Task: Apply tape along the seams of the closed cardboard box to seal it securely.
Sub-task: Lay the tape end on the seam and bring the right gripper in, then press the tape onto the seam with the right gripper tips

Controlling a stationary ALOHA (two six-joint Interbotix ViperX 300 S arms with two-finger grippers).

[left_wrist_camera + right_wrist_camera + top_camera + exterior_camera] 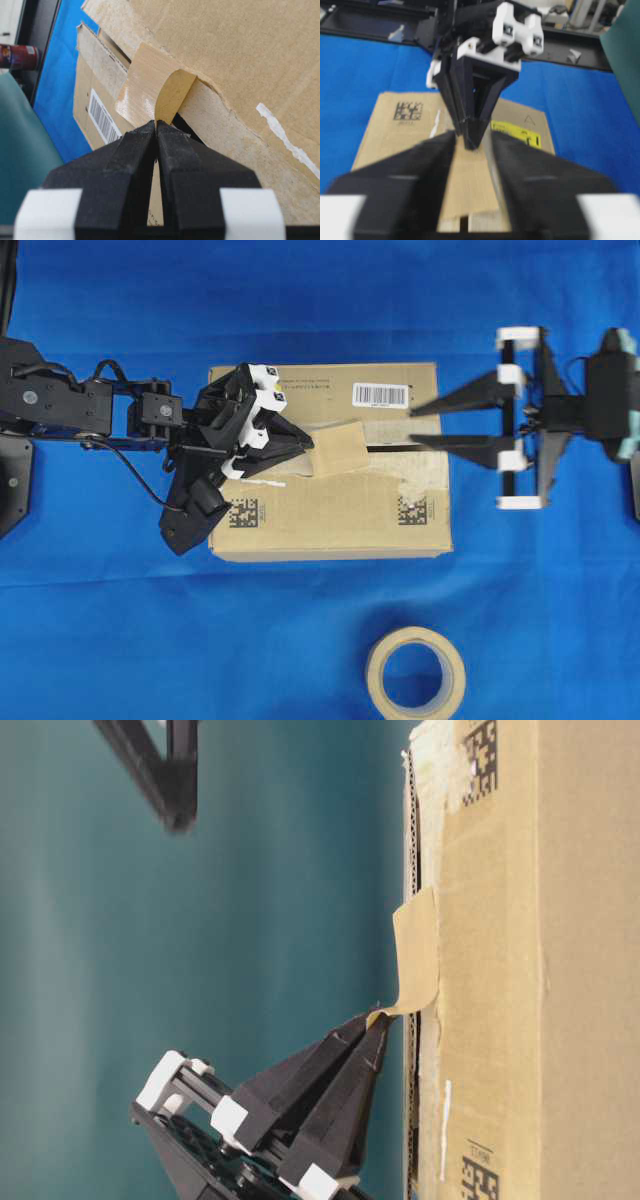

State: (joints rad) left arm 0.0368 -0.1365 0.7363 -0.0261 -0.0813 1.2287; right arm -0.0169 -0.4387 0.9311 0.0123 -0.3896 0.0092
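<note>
Left fingers (156, 131) clamped on lifted end of tape (337, 449), far end stuck over seam (400, 449) on cardboard box (330, 525). Right fingers (425, 424) spread open, empty, straddling seam beyond tape.

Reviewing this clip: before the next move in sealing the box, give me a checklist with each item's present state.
1. Left gripper pinches the end of the tape: ok, shut on it.
2. Far end of the tape lies on the cardboard box: ok; the gripped end curls up off it.
3. Tape lies straight along the seam: not ok, it sits skewed across it.
4. Right gripper free to press: ok, open, holding nothing, its fingers on either side of the seam.
5. Tape pressed flat and stuck: not yet, the gripped end is still lifted.
6. Roll out of the way: ok, on the cloth beside the box.
</note>
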